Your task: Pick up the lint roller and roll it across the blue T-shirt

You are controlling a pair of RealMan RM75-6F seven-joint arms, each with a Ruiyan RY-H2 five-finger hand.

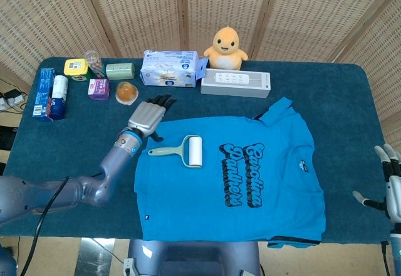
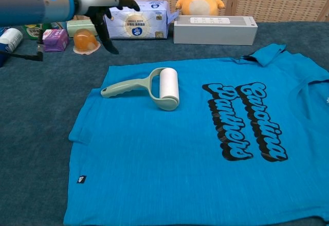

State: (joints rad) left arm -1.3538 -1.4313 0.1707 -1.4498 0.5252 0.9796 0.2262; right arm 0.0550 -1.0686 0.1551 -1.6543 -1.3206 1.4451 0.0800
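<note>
Left robot hand (image 1: 148, 116) released, fingers spread, holds nothing; hovers above surface (image 1: 75, 138) just beyond far-left corner of blue T-shirt (image 1: 207, 188). Right robot hand (image 1: 391, 185) at right edge, fingers apart, holds nothing

Lint roller (image 2: 146, 87) lies flat on far-left part of shirt, apart from left hand. Pale green handle points left, white drum at right end, beside black print

Judgement: roller is put down; to roll again, wrap fingers around handle middle, keep drum flat, press lightly so cloth not bunch
</note>
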